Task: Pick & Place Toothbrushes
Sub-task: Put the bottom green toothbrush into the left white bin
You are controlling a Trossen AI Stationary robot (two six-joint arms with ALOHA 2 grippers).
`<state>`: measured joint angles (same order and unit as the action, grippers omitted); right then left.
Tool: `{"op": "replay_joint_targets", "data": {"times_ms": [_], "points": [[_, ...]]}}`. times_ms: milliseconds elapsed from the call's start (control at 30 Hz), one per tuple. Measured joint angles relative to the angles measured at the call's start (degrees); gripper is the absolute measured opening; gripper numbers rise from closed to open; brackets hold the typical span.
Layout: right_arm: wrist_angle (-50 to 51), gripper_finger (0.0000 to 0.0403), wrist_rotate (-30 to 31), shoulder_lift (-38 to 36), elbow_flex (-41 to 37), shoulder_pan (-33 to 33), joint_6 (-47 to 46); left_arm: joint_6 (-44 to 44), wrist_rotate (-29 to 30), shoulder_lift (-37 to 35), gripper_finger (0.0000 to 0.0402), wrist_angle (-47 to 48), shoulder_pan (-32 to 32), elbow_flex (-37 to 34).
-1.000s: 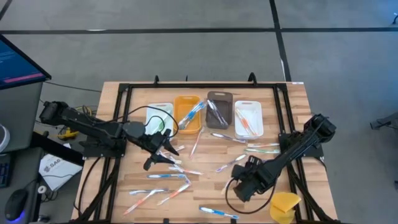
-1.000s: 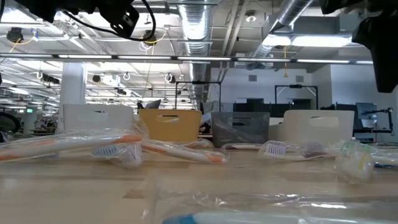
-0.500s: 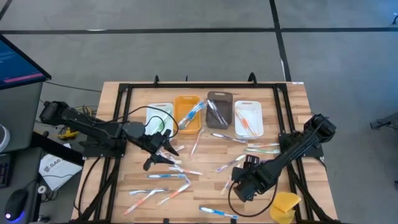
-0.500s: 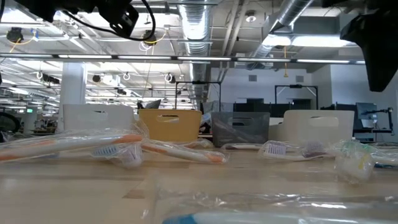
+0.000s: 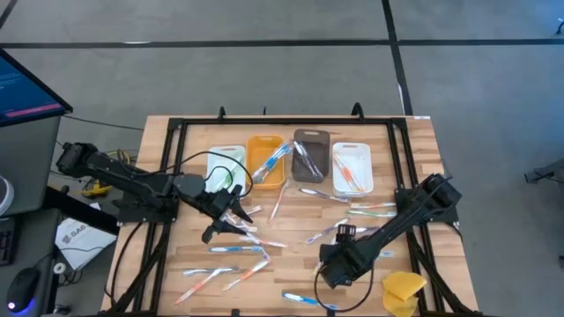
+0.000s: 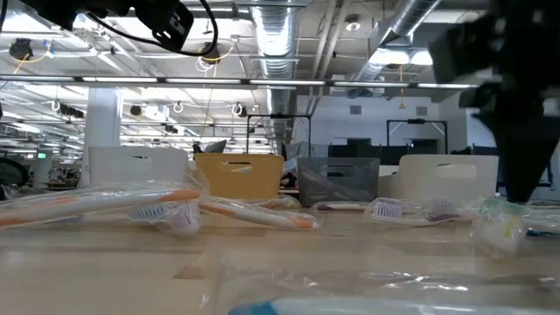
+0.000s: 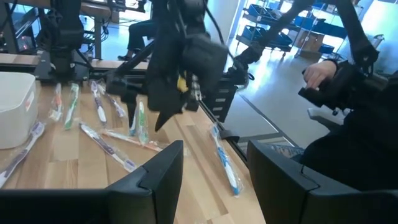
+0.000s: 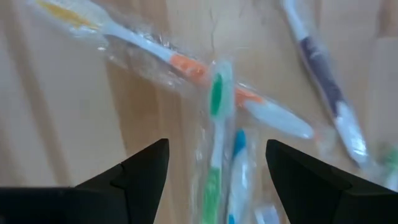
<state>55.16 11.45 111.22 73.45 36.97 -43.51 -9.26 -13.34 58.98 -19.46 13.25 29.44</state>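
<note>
Hovering R fingers (image 8: 214, 171) apart, over toothbrushes (image 8: 216, 124)

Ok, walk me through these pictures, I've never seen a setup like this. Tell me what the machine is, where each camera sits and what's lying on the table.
Two dark robot arms work at a wooden table. One camera looks straight down, one sits at table height, and one rides on each wrist. Four small bins stand in a row at the far side; some hold toothbrushes. Many wrapped toothbrushes lie scattered on the wood, and a yellow sponge sits at the near right corner. The left gripper hangs over the left part of the scatter, the right gripper low over the right part. In each wrist view the fingers stand apart and hold nothing; a green toothbrush lies beyond the right pair.
</note>
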Motion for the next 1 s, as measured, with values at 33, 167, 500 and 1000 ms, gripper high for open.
{"op": "replay_joint_targets", "data": {"times_ms": [33, 167, 500, 1000], "points": [[-0.31, 0.0264, -0.77, 0.94, -0.02, -0.22, 0.2, -0.01, 0.0, 0.0, 0.0172, -0.02, 0.01, 0.0], [-0.47, 0.0264, -4.57, 3.46, 0.35, -1.32, 0.62, 0.0, 0.0, 0.0, 0.0173, -0.04, -0.01, 0.01], [-2.35, 0.0256, -7.42, 3.14, 0.24, -3.37, 0.66, 0.0, 0.0, 0.0, 0.0172, -0.04, -0.04, -0.01], [-5.58, 0.0014, -12.32, 3.29, 0.48, -4.86, 3.11, -0.02, 0.0, 0.0, 0.0173, 0.08, -0.04, -0.01]]}}
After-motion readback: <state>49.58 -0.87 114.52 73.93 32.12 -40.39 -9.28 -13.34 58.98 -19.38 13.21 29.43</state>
